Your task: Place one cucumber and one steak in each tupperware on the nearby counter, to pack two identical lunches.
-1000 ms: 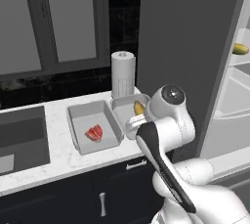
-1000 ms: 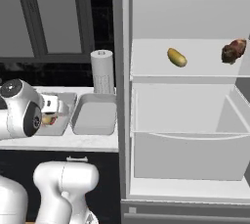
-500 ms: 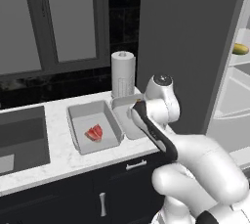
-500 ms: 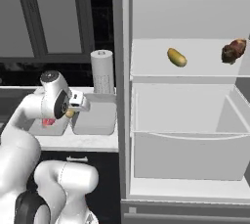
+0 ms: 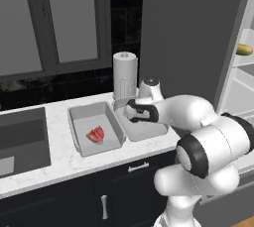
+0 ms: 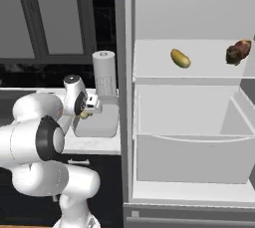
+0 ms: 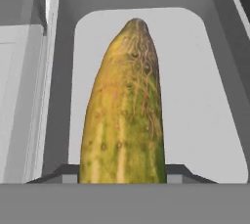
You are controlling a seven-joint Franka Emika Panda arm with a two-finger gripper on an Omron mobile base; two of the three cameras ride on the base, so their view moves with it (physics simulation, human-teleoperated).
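My white arm bends over the white marble-look surface, its tool closed on a stubby yellow-green cucumber above the right of two shallow light-grey plastic trays. The cucumber's long axis runs straight out from the tool, tip pointing along the tray's length toward its far rim. The left tray holds a red-pink steak slab. A second cucumber lies on a fridge shelf.
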